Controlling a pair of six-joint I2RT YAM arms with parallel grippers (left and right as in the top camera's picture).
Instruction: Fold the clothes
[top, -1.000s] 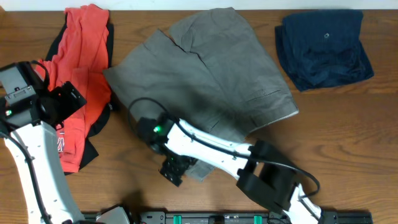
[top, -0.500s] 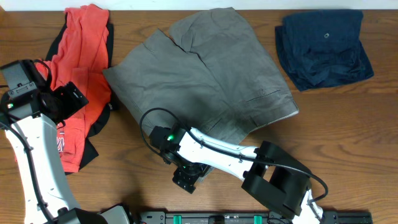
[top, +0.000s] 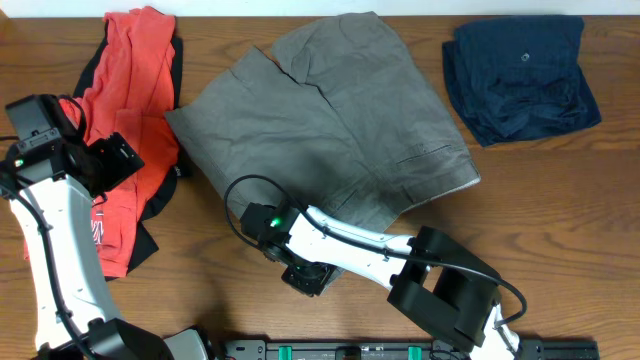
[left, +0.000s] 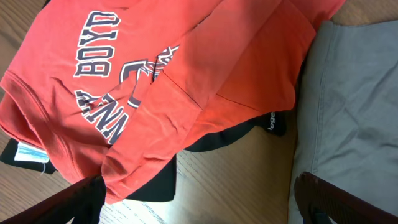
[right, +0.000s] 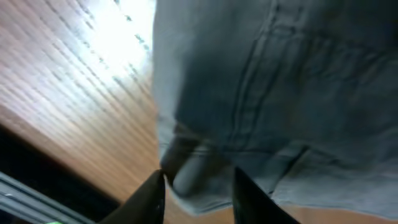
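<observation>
Grey shorts lie spread across the middle of the table. My right gripper is at their near hem. In the right wrist view a bunched fold of the grey shorts sits between the two dark fingers of the right gripper. An orange printed shirt lies crumpled at the left over a black garment. My left gripper hovers over it with its jaws wide and nothing between them. The left wrist view shows the orange shirt, the shorts' edge and the left gripper.
A navy garment lies bundled at the back right. The black garment pokes out from under the orange shirt. Bare wood shows on the right, and the table's front edge with a dark rail runs just in front of the right gripper.
The right gripper has slid along the front of the shorts to their hem and is closing from wide open onto the fabric. The left arm has crept slightly lower.
</observation>
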